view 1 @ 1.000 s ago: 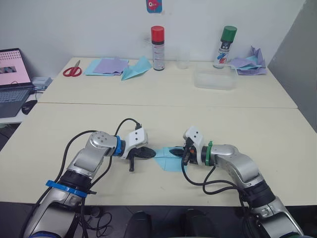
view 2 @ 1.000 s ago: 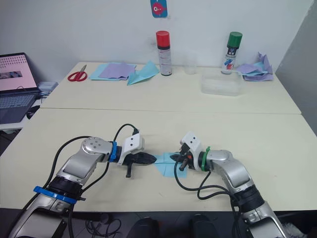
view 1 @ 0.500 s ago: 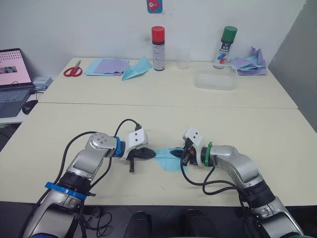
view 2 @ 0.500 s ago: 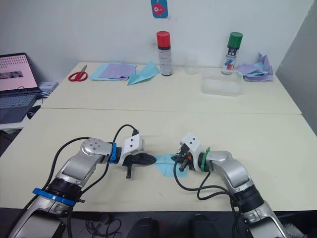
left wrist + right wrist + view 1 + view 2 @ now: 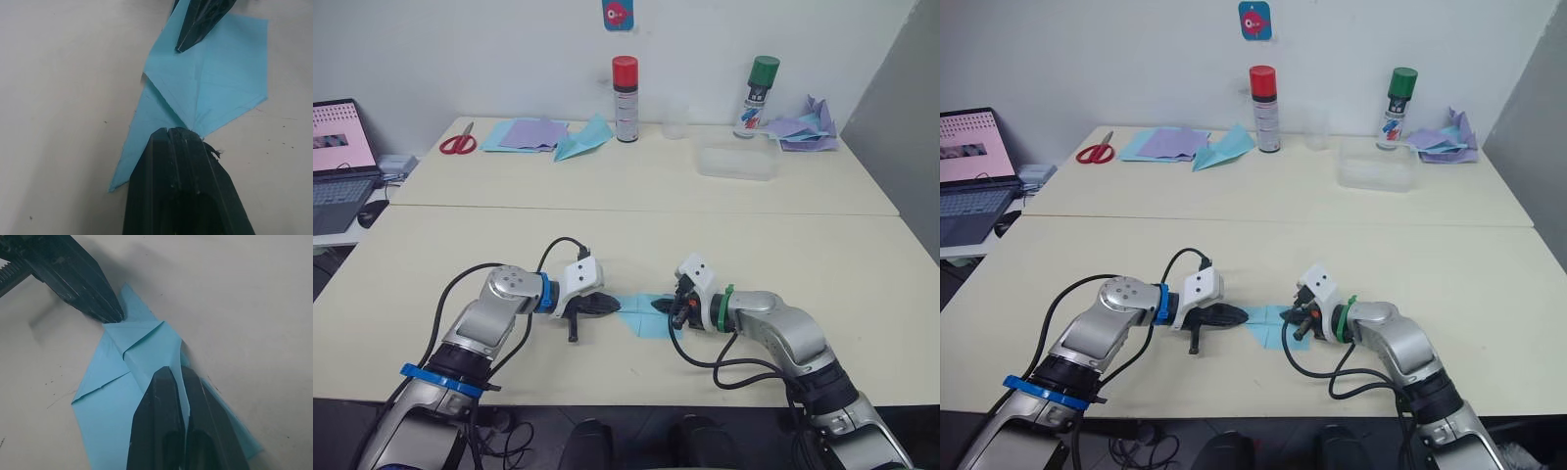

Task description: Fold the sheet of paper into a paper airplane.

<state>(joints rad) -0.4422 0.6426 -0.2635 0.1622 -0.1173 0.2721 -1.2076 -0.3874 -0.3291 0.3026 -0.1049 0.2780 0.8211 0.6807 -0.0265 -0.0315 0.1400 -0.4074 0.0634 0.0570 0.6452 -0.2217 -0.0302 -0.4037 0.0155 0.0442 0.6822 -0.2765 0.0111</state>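
The sheet of paper [image 5: 642,317] lies flat on the near table between my two grippers. It is sky-blue and partly folded, with corner flaps turned in toward a point [image 5: 139,350]. My left gripper [image 5: 614,306] is shut, and its tip [image 5: 176,131] rests on the paper's pointed left end. From the opposite side, my right gripper [image 5: 662,305] is also shut, its fingers pinching a raised flap of the paper. The two tips point at each other a short way apart.
On the far table stand a red-capped spray can [image 5: 625,84], a green-capped can [image 5: 762,83], a clear cup [image 5: 676,117] and a clear plastic box [image 5: 737,160]. Scissors [image 5: 457,140], lilac sheets [image 5: 533,130] and a teal paper dart [image 5: 582,137] lie at its left. A laptop [image 5: 337,147] is at far left.
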